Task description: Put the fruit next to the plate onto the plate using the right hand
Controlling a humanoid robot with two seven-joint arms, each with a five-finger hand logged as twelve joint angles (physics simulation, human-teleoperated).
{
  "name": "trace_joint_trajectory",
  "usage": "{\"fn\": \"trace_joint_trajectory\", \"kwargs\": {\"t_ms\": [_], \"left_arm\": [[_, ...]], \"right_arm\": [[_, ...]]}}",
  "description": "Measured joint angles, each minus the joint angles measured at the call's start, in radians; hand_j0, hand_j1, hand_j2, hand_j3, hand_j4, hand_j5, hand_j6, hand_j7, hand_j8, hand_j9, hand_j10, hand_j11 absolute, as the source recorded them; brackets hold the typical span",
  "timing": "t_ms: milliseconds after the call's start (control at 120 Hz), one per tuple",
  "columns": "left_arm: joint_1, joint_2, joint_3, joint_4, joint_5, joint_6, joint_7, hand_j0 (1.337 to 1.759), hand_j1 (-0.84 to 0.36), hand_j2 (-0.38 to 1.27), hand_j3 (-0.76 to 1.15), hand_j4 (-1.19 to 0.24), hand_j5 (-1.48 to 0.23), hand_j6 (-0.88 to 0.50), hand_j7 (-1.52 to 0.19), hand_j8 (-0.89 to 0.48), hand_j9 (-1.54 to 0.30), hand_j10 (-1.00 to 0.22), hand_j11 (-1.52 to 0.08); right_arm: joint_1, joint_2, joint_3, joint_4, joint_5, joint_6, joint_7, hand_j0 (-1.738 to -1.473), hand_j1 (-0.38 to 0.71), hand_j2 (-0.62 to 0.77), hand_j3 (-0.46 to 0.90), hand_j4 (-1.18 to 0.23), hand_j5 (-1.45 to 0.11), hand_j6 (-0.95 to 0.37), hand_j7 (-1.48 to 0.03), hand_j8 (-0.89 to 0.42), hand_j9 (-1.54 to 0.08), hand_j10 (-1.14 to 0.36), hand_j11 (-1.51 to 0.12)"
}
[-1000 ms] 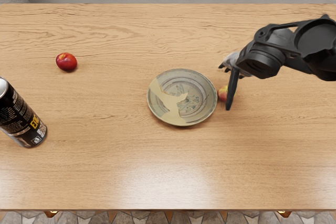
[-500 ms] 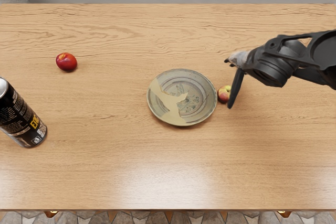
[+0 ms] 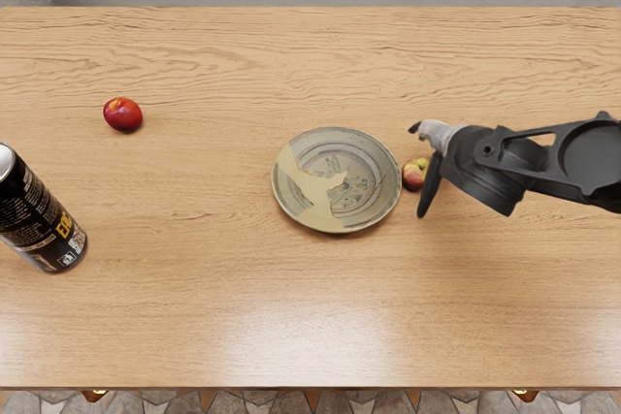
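We see the wooden table [image 3: 291, 317] from its far edge at the wall to its near edge at the bottom, with wide bare grain in front of and behind the plate [image 3: 277, 181]. There is one plate, round, glazed grey-green and beige, and nothing lies on it. We count two fruits. A small red-yellow fruit [image 3: 413, 174] sits on the wood just beside the plate's right rim, and a round red fruit [image 3: 122, 114] lies well apart to the left. One black can [image 3: 37, 212] stands tilted at the left picture edge. The right hand [image 3: 439, 154] reaches in from the right, just beside the small fruit. Its fingers [image 3: 425, 193] are extended and hold nothing.
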State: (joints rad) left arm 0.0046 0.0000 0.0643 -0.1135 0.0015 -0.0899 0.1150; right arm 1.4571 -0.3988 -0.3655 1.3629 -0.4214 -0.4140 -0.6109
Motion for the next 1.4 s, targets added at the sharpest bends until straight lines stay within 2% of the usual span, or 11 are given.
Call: {"fn": "trace_joint_trajectory", "kwargs": {"t_ms": [142,333,1167,1192,1217,1250,1317,1392,1400], "left_arm": [[0.000,0.000,0.000,0.000,0.000,0.000,0.000,1.658,0.34,0.00,0.00,-0.01,-0.01,-0.01,-0.01,-0.01,-0.01,-0.01,-0.01],[0.000,0.000,0.000,0.000,0.000,0.000,0.000,1.658,0.34,0.00,0.00,-0.01,-0.02,-0.01,-0.02,-0.01,-0.02,-0.01,-0.01],[0.000,0.000,0.000,0.000,0.000,0.000,0.000,1.658,0.34,0.00,0.00,-0.01,-0.01,-0.01,-0.01,-0.01,-0.01,-0.01,-0.01],[0.000,0.000,0.000,0.000,0.000,0.000,0.000,1.658,0.34,0.00,0.00,-0.01,-0.01,-0.01,-0.01,-0.01,-0.01,-0.01,-0.01],[0.000,0.000,0.000,0.000,0.000,0.000,0.000,1.658,0.34,0.00,0.00,-0.01,-0.01,-0.01,-0.01,-0.01,-0.01,-0.01,-0.01],[0.000,0.000,0.000,0.000,0.000,0.000,0.000,1.658,0.34,0.00,0.00,-0.01,-0.01,-0.01,-0.01,-0.01,-0.01,-0.01,-0.01],[0.000,0.000,0.000,0.000,0.000,0.000,0.000,1.658,0.34,0.00,0.00,-0.01,-0.01,-0.01,-0.01,-0.01,-0.01,-0.01,-0.01],[0.000,0.000,0.000,0.000,0.000,0.000,0.000,1.658,0.34,0.00,0.00,-0.01,-0.01,-0.01,-0.01,-0.01,-0.01,-0.01,-0.01],[0.000,0.000,0.001,0.000,0.000,0.000,0.000,1.658,0.34,0.00,0.00,-0.01,-0.01,-0.01,-0.01,-0.01,-0.01,-0.01,-0.01]], "right_arm": [[0.000,0.001,0.000,-0.004,-0.013,-0.034,0.000,-1.658,-0.13,-0.04,0.00,-0.18,-0.24,-0.18,-0.24,-0.18,-0.24,-0.18,-0.24],[-0.031,0.007,-0.001,-0.014,-0.045,-0.068,0.000,-1.658,-0.08,-0.04,0.00,-0.23,-0.30,-0.23,-0.30,-0.23,-0.30,-0.23,-0.30],[-0.078,0.047,-0.004,-0.047,-0.077,-0.109,0.000,-1.658,-0.04,-0.05,0.00,-0.26,-0.34,-0.26,-0.34,-0.26,-0.34,-0.26,-0.34],[-0.081,0.048,-0.004,-0.051,-0.078,-0.109,0.000,-1.658,-0.01,-0.06,0.00,-0.29,-0.37,-0.29,-0.37,-0.27,-0.39,-0.29,-0.37],[-0.085,0.049,-0.003,-0.054,-0.083,-0.108,0.002,-1.658,0.03,-0.06,0.00,-0.33,-0.40,-0.32,-0.41,-0.21,-0.46,-0.29,-0.39],[-0.092,0.049,-0.002,-0.058,-0.093,-0.107,0.003,-1.656,0.12,-0.08,0.00,-0.42,-0.48,-0.37,-0.48,-0.13,-0.58,-0.19,-0.56],[-0.101,0.049,0.004,-0.063,-0.099,-0.108,0.006,-1.658,0.26,-0.08,0.00,-0.57,-0.62,-0.26,-0.66,-0.03,-0.75,-0.08,-0.75],[-0.123,0.047,0.031,-0.078,-0.101,-0.109,0.006,-1.659,0.32,-0.03,0.00,-0.53,-0.73,-0.19,-0.83,0.09,-0.95,0.04,-1.00],[-0.125,0.047,0.033,-0.081,-0.102,-0.107,0.007,-1.662,0.33,-0.03,-0.01,-0.52,-0.74,-0.23,-0.77,0.09,-0.97,0.04,-1.02]]}}
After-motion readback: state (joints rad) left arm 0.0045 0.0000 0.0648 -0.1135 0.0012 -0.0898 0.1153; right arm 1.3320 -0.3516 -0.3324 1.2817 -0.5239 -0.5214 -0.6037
